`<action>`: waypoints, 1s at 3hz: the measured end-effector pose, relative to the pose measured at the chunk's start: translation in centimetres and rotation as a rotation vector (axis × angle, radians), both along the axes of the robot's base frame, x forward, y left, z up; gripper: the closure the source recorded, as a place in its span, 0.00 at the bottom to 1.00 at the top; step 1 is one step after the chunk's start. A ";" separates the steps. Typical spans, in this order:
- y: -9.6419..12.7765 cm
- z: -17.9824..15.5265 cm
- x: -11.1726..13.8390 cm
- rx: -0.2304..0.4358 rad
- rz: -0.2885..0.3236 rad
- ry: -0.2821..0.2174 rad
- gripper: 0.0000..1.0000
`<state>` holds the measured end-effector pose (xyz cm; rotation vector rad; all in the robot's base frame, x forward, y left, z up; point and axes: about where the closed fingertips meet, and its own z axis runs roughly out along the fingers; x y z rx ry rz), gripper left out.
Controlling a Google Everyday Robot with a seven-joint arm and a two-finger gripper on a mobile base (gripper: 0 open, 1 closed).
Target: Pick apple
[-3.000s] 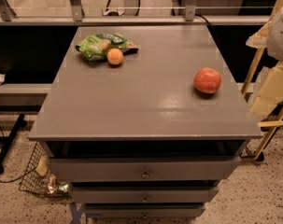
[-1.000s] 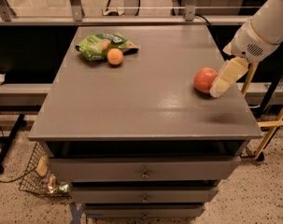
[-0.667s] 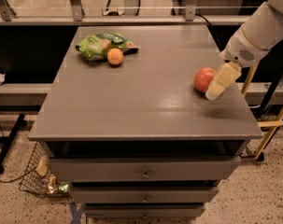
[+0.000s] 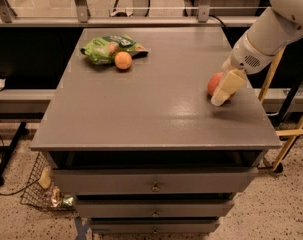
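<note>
The apple (image 4: 214,83), red-orange and shiny, rests on the grey table (image 4: 151,114) near its right edge. My gripper (image 4: 224,91), cream-coloured on a white arm coming in from the upper right, is down at the apple. It covers the apple's right side and reaches almost to the table top. Only the apple's left part shows beside it.
A smaller orange fruit (image 4: 123,60) lies against a green snack bag (image 4: 110,47) at the table's far left. Drawers sit under the table top. A wire basket (image 4: 41,190) is on the floor at the left. A wooden stand (image 4: 287,119) is close to the table's right side.
The arm came in from the right and lowered onto the apple; in the last second the gripper shifted slightly left and down over the apple's right side. The apple has stayed put.
</note>
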<state>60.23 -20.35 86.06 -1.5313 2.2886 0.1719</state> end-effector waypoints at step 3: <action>3.6 4.0 -0.1 0.022 0.124 -0.069 0.87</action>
